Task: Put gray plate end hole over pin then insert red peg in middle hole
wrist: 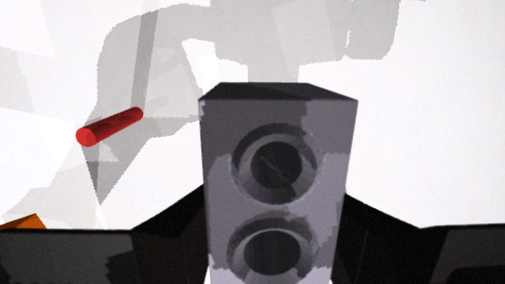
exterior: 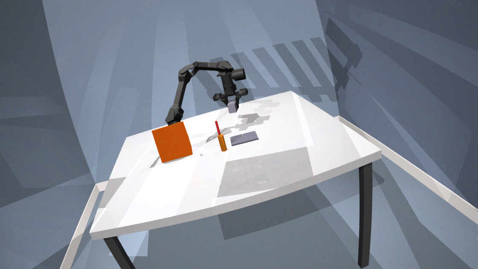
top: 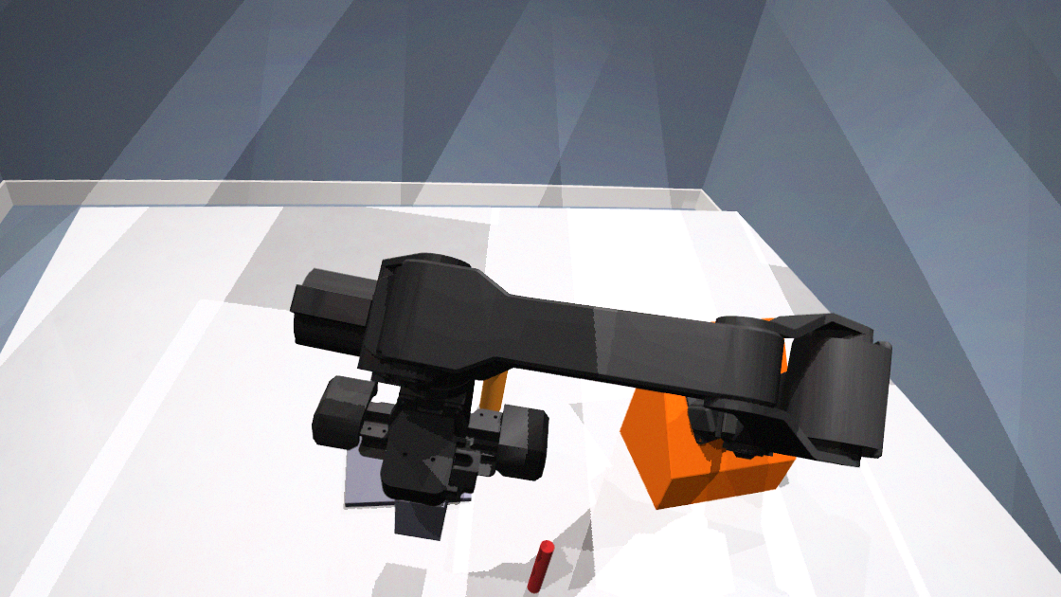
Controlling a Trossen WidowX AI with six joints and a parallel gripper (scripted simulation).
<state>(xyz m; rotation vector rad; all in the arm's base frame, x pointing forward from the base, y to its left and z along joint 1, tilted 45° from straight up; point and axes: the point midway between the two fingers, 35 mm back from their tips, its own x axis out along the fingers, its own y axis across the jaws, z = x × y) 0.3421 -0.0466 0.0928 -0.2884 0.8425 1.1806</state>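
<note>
My gripper [exterior: 231, 99] is shut on the gray plate [exterior: 231, 106] and holds it on end, high above the table. In the wrist view the plate [wrist: 277, 181] hangs between the dark fingers, and two of its round holes face the camera. The flat gray base [exterior: 245, 137] lies on the table below and to the right of the plate; its pin is too thin to make out. In the top view the base [top: 363, 482] shows partly under the gripper [top: 426, 482]. The red peg [exterior: 217, 127] stands upright, apart from the gripper, and also shows in the other views [top: 540, 566] [wrist: 109, 127].
An orange cylinder [exterior: 222, 142] stands just in front of the red peg, left of the base; it also shows behind the gripper [top: 492, 389]. A large orange cube [exterior: 172, 141] sits near the arm's foot [top: 705, 452]. A low rim runs below the table's sides.
</note>
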